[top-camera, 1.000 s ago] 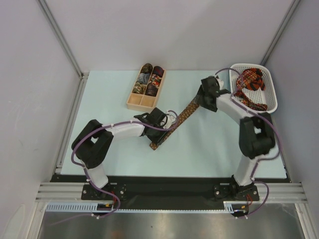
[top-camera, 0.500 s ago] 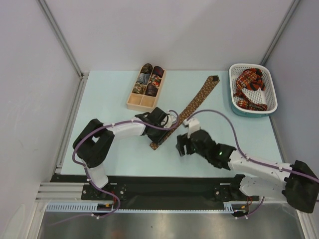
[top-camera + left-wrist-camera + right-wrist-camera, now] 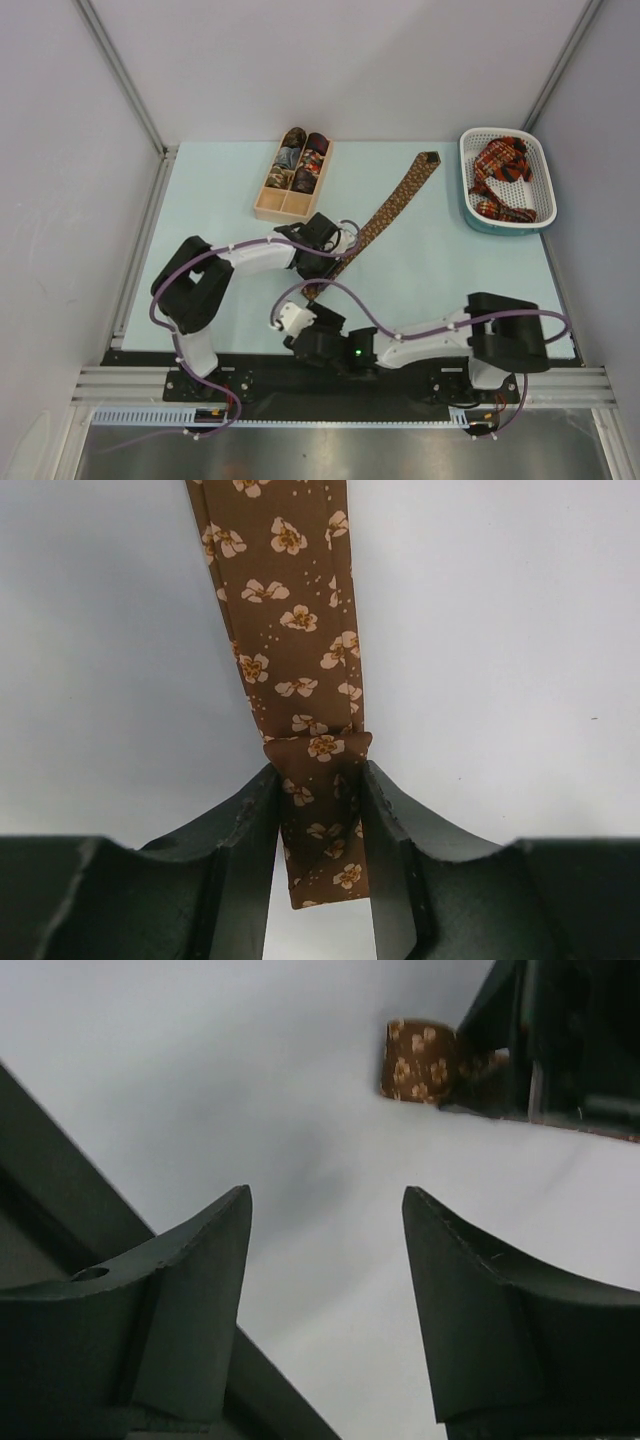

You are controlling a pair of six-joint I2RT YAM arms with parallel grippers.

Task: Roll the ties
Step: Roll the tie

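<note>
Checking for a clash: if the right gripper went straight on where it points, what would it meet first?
Likely the bare table first; the right gripper, jaws open, aims just beside the folded end of the brown tie, though depth is unclear.

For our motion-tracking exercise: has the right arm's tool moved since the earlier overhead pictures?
Yes. The right tool swung from beside the white basket to the table's near edge, by the brown tie's end.
</note>
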